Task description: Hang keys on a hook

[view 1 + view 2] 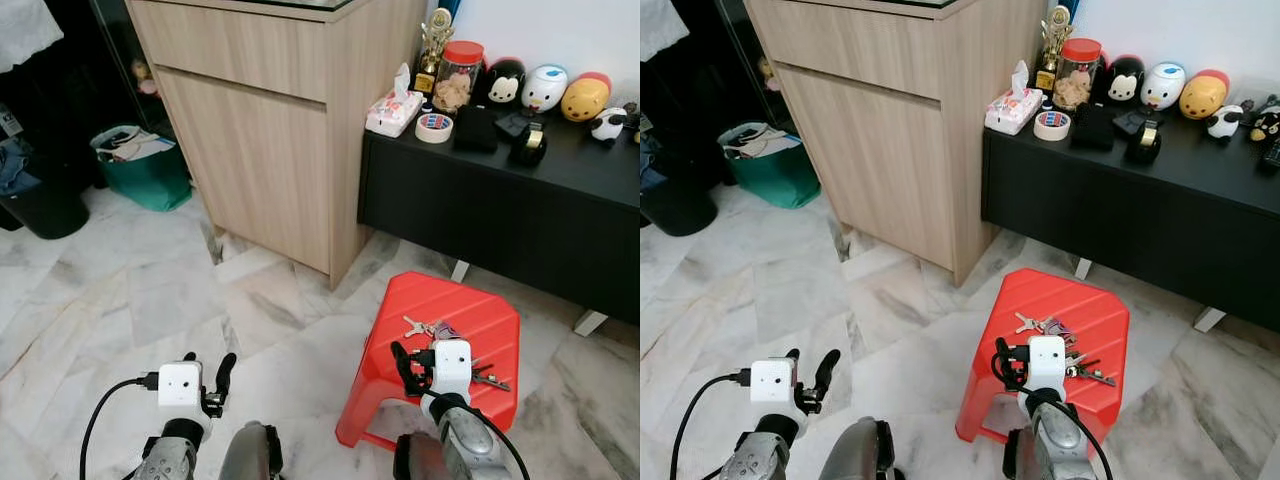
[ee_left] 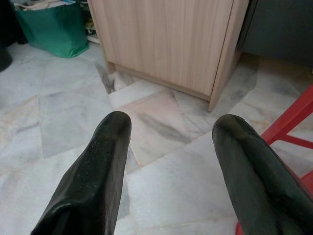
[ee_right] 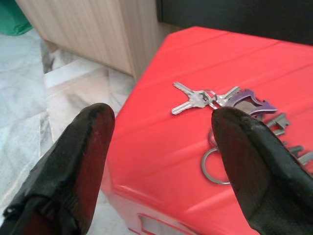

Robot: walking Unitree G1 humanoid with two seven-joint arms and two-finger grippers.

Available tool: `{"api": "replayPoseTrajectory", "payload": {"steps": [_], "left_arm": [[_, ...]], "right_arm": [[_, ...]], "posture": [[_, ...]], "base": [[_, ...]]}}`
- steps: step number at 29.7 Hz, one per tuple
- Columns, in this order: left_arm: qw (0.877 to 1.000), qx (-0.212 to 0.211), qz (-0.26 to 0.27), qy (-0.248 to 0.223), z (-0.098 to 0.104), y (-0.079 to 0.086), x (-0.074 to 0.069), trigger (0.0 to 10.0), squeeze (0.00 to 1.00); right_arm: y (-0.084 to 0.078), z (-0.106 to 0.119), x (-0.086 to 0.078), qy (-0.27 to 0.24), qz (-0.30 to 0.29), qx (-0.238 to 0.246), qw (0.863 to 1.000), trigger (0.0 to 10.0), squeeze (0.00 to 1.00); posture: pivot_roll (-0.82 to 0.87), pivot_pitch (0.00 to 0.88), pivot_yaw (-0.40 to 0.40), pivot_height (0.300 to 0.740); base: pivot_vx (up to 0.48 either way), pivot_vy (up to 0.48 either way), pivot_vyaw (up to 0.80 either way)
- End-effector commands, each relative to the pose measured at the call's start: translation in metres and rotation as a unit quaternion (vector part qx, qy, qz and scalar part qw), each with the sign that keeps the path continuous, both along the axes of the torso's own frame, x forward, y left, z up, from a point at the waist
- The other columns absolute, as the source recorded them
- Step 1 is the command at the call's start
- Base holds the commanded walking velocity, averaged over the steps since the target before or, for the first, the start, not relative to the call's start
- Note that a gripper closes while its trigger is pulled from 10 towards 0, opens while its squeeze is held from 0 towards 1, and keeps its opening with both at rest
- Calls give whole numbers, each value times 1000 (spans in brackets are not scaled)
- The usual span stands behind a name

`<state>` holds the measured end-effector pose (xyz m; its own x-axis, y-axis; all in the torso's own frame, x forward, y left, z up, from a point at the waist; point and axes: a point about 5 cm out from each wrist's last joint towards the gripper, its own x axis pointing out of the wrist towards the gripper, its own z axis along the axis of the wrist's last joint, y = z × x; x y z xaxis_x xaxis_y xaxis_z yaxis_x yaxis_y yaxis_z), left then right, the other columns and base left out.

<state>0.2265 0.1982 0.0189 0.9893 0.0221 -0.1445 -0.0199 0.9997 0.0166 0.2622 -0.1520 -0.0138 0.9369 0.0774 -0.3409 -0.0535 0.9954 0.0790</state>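
A bunch of silver keys (image 1: 424, 328) with a purple tag lies flat on top of a red plastic stool (image 1: 470, 300). In the right wrist view the keys (image 3: 203, 99) lie just beyond the fingertips, with a loose ring and darker keys (image 3: 274, 125) beside them. My right gripper (image 1: 420, 362) is down at the stool top by the keys, open, with nothing between its fingers. My left gripper (image 1: 208, 362) is open too, held above the marble floor to the left of the stool, and holds nothing (image 2: 173, 125).
A tall wooden cabinet (image 1: 260, 130) stands ahead. To its right is a low black sideboard (image 1: 500, 200) carrying a tissue pack, tape roll, jar and toy figures. A green bag (image 1: 145, 165) and black bin (image 1: 40, 205) sit at far left. Marble floor lies between.
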Motion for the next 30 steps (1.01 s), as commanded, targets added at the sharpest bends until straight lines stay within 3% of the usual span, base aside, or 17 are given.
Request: {"api": "replayPoseTrajectory", "payload": {"steps": [1, 4, 6, 12, 24, 30], "left_arm": [[1000, -1, -6, 14, -4, -1, -2, 10000, 0], [1000, -2, -9, 16, -4, -1, -2, 10000, 0], [1000, -3, -10, 20, -5, -1, -2, 10000, 0], [1000, -4, -11, 20, -5, -1, -2, 10000, 0], [1000, -2, -9, 19, -5, -1, -1, 10000, 0], [1000, 1, -16, 25, -7, -1, -3, 10000, 0]], "right_arm": [[-2, -3, -1, 12, -10, 1, 1000, 10000, 0], [-5, -4, -1, 18, -26, 6, 999, 10000, 0], [-17, -8, -3, 39, -84, 9, 996, 10000, 0], [-30, -16, -11, 73, -111, -10, 991, 10000, 0], [-19, -6, -2, 34, -81, -3, 996, 10000, 0], [-13, -1, 1, 8, -53, -23, 998, 10000, 0]], "posture": [[31, 97, 22, 627], [34, 99, 22, 627], [33, 100, 21, 627], [32, 99, 20, 627], [27, 84, 21, 612], [28, 72, 24, 612]], "base": [[0, 0, 0], [0, 0, 0], [0, 0, 0], [0, 0, 0], [0, 0, 0], [0, 0, 0]]}}
